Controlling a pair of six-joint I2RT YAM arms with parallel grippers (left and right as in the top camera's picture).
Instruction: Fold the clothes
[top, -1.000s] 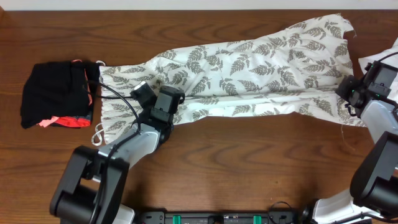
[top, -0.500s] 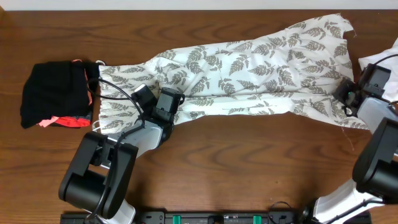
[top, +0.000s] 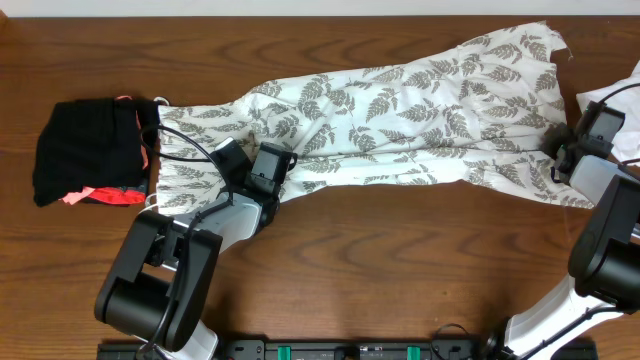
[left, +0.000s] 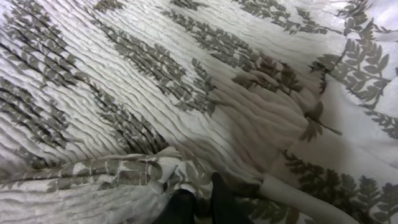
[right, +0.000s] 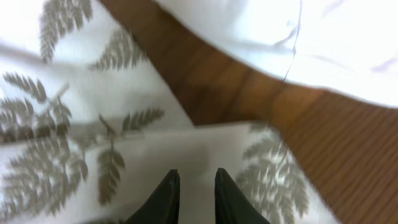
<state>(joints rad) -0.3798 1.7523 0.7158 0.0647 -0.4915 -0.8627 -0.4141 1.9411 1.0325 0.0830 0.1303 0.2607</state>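
Wood, dark brown: table (top: 400, 280), carrying all items listed below.

Item 1. Dress (top: 400, 120), thin white fabric with grey-green fern print.
- Lies flat and lengthwise across the table, from left of centre out to the far right.
- The narrow, pleated end points left; the wide skirt end spreads right and far.
- A long crease runs along the middle, with the near edge doubled over.
- One thin white strap (top: 157, 214) loops onto bare wood at the near left corner.

Item 2. Left gripper (left: 200, 205).
- Placed at the dress's near edge, left of centre.
- Jaws are together, pinching a gathered ridge of printed fabric.
- Pleats pucker toward the fingertips in the wrist view.

Item 3. Right gripper (right: 191, 199).
- Placed at the dress's right end, over its near corner.
- Jaws stand slightly apart, with white fabric showing in the gap beneath them.
- Nothing is seen clamped between them.

Item 4. Black bundle (top: 95, 150), with coral-pink trim along its near side.
- Sits at the left of the table, just beside the dress's narrow end.

Item 5. White cloth (top: 612, 100), plain and unprinted.
- Lies at the right edge, partly out of the overhead view.
- A strip of bare wood separates it from the dress corner in the right wrist view.
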